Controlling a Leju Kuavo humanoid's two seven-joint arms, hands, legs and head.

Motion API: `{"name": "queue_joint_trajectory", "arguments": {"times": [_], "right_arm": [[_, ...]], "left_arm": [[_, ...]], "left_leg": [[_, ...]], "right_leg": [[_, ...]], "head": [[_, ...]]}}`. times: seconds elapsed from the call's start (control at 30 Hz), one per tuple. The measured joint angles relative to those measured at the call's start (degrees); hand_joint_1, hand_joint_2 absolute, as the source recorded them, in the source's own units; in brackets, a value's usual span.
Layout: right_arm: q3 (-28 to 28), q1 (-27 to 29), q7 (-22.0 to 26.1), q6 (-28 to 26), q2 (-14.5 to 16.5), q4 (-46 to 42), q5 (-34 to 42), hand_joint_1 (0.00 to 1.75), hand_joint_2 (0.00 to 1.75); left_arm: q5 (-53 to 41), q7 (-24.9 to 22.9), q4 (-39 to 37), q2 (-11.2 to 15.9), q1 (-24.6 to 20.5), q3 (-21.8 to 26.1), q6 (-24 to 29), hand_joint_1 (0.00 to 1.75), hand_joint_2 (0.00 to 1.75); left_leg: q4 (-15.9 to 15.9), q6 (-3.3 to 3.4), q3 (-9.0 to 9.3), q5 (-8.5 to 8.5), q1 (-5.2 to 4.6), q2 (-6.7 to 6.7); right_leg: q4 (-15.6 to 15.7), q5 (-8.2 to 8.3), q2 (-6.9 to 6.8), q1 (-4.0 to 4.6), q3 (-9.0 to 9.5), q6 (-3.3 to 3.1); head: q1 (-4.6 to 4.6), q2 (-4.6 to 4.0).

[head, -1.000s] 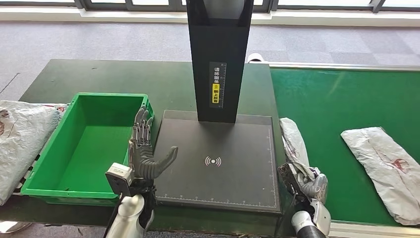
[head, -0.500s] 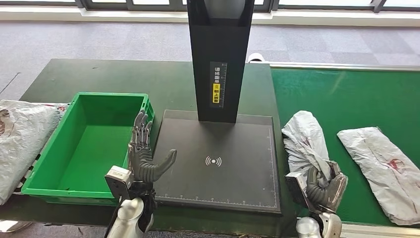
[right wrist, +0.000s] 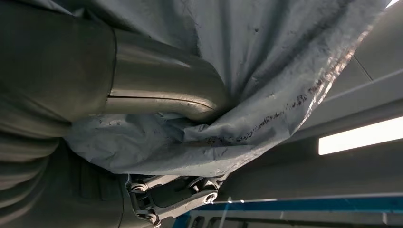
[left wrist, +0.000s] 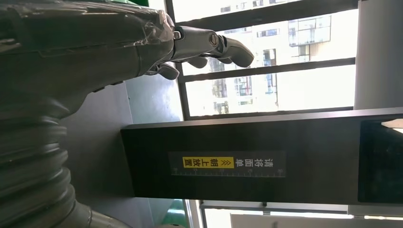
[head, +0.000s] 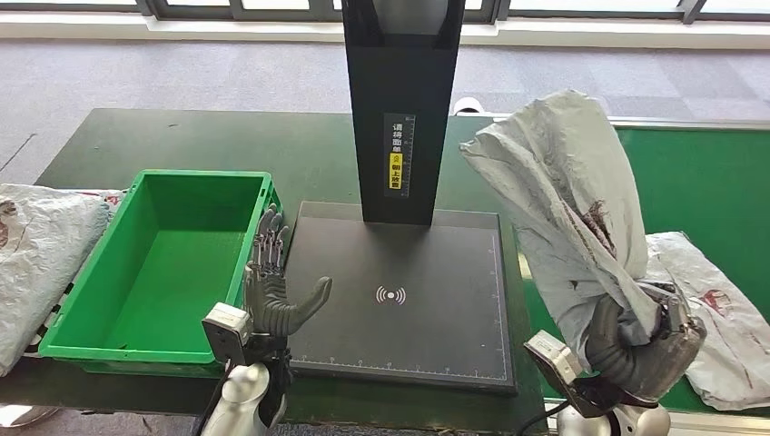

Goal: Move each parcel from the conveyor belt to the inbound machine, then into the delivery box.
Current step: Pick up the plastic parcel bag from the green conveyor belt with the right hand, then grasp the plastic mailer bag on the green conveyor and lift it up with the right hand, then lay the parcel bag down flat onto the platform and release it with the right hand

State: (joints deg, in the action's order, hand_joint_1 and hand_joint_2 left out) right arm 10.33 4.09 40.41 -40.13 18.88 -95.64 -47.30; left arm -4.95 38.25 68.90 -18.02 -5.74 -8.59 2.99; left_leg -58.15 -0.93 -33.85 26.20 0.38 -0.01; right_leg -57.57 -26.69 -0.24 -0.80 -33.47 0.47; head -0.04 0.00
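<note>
My right hand (head: 646, 347) grips a grey plastic parcel (head: 563, 200) by its lower end and holds it upright, lifted off the green conveyor belt (head: 699, 182), right of the black inbound machine's plate (head: 399, 291). The right wrist view shows the thumb (right wrist: 166, 90) pressed into the crumpled parcel (right wrist: 247, 61). A second grey parcel (head: 717, 309) lies on the belt behind the right hand. My left hand (head: 271, 295) stands open, fingers up, between the green delivery box (head: 154, 263) and the plate; its fingers (left wrist: 209, 42) are spread in the left wrist view.
The machine's black column (head: 399, 109) rises behind the plate, with a yellow label (left wrist: 228, 162). Another grey parcel (head: 36, 254) lies left of the box. The dark green table (head: 209, 141) extends behind the box, grey floor beyond.
My right hand has raised the parcel from lying on the belt edge to standing high and upright. The left hand has shifted slightly right, still open.
</note>
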Motion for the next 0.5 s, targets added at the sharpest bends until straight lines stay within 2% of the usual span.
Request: {"name": "queue_joint_trajectory", "arguments": {"times": [0.23,0.4,0.5], "right_arm": [[-5.1,1.4,-0.1,0.0,0.0,-6.3,0.2,1.75,1.75],[-10.6,2.1,-0.2,0.6,-1.0,-3.3,0.4,1.75,1.75],[-14.4,2.0,-0.6,3.4,-2.1,0.9,-2.0,1.75,1.75]], "left_arm": [[0.2,0.0,-0.9,0.0,-0.2,-0.5,-0.1,0.00,1.75],[0.6,0.0,-1.1,0.0,-0.3,-0.7,-0.3,0.00,1.75],[0.6,0.0,-1.2,0.0,-0.3,-0.7,-0.8,0.00,1.75]], "left_leg": [[0.0,0.00,0.03,0.00,0.00,0.03],[0.0,0.00,0.05,0.00,0.02,0.03],[0.0,0.00,0.05,-0.01,0.03,0.03]], "right_leg": [[0.0,0.01,0.03,0.00,0.03,0.00],[0.0,0.01,0.08,0.02,0.04,-0.01],[0.0,0.01,0.08,0.04,0.04,-0.01]], "head": [[0.00,0.00],[0.00,0.00],[0.00,0.00]]}}
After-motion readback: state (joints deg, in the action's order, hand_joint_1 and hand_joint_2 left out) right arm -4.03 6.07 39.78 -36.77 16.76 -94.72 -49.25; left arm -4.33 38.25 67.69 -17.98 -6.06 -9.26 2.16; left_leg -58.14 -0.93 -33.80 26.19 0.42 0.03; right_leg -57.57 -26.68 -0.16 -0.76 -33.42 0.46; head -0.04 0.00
